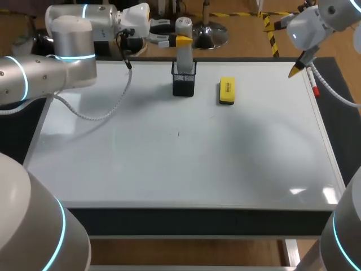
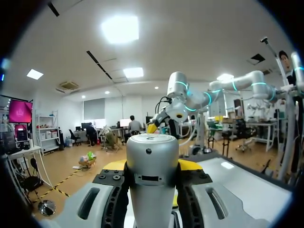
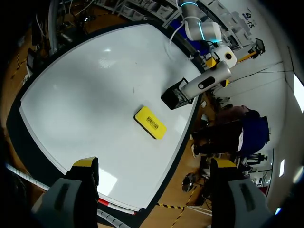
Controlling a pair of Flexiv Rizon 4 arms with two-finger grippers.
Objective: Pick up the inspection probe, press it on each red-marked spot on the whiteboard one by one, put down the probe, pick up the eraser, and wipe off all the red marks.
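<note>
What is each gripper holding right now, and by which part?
Left gripper clamps the inspection probe by its upper body, below the cap, standing in the mesh holder. Right gripper: open, empty.

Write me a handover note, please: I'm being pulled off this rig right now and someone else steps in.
Left gripper: shut on the probe, whose lower end sits in the black mesh holder near the far edge of the whiteboard.
Right gripper: open and empty, above the board's far right corner.
Eraser: lying flat on the board beside the holder.
Done: cannot tell; no red marks are visible on the board.
Left: check for marks up close; if any are there, press each, put down the probe, then wipe.
</note>
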